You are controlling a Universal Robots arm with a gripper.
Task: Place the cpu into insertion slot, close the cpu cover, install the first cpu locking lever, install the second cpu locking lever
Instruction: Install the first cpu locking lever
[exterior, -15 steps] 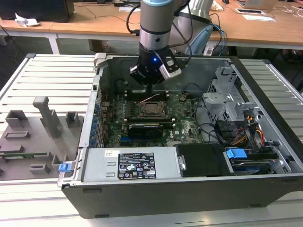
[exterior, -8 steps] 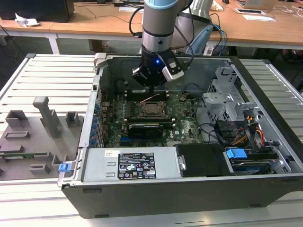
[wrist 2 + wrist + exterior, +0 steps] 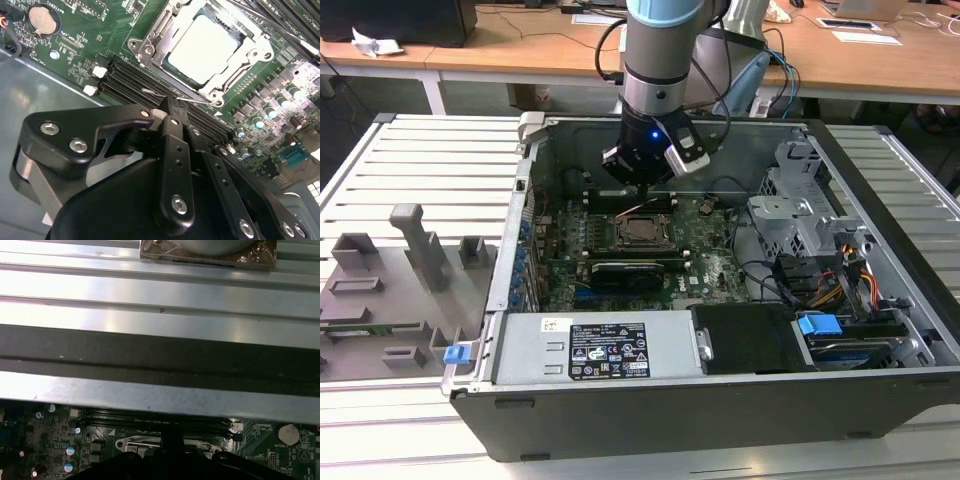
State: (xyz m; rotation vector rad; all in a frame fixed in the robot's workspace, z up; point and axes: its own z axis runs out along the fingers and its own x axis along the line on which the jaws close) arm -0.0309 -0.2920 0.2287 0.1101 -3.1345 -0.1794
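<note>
In the exterior view, a grey fixture plate lies at the exterior view's left, beside the open computer case. The arm descends vertically into the case from above, wrist pointing straight down at the motherboard. The gripper hangs just above the socket area, near the case's rear wall.

In the second wrist view, the gripper's fingers are drawn together, holding nothing, with a thin wire locking lever beside their tips. The cpu sits in the insertion slot, its pale top exposed through the window of the cpu cover, which lies closed over it. A drive cage stands at the exterior view's right.
</note>
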